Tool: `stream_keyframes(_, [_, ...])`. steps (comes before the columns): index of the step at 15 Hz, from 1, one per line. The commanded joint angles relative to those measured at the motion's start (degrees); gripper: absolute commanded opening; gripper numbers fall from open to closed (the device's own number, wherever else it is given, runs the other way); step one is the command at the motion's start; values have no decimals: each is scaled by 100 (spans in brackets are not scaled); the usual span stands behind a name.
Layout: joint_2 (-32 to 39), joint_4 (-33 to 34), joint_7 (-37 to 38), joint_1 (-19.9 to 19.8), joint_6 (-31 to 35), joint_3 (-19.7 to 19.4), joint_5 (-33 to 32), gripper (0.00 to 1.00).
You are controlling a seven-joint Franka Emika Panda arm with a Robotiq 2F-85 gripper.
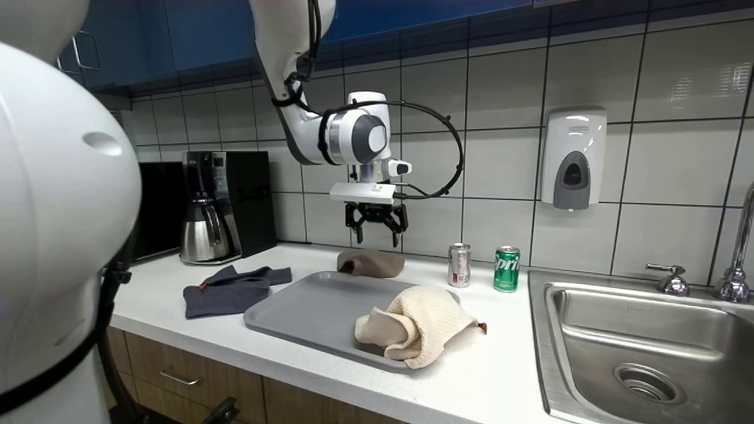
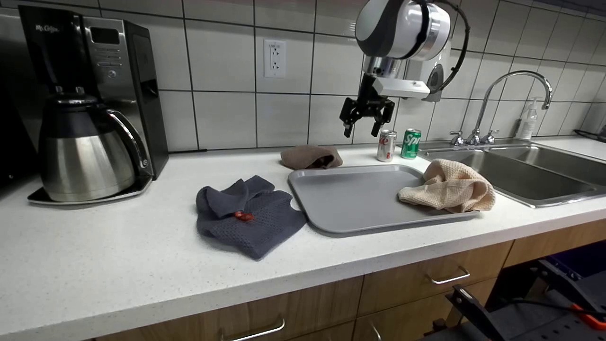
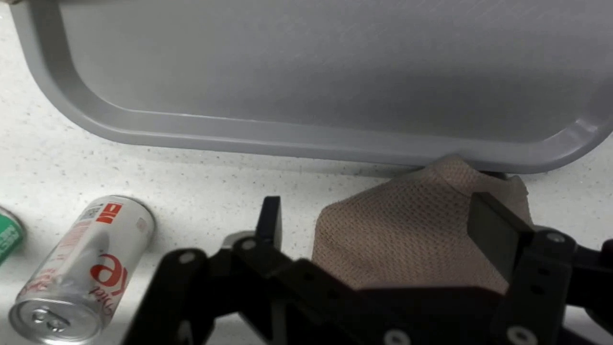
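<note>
Hovering above the counter, the gripper has its jaws spread wide, with nothing between them and no contact below. Nearest to it is the brown cloth, which lies in a soft heap on the counter, behind the grey tray in both exterior views. In the wrist view its corner reaches the tray's rim; whether it rests upon this rim, I cannot tell. For a sure grip on such cloth, it seems best to center first and then to descend straight and slowly, because one finger appears beyond the cloth's edge while the opposite finger is over it. Pinching a raised fold is probably safer than taking flat fabric, which may slip out. Care is also needed not to knock the rim, nor the silver can, standing near, with the green can beside it.
</note>
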Motion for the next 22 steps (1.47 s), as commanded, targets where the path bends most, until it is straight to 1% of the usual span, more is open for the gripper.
stream_keyframes(1, [392,515,297,101,-21,6,-248,100])
stream_keyframes(8, [948,1190,439,302,-236,60,-350,100])
stream_keyframes(14, [1431,1697,589,480,-320,2,-489,100])
stream_keyframes(22, [1989,2300,685,576,-535,-7,-585,100])
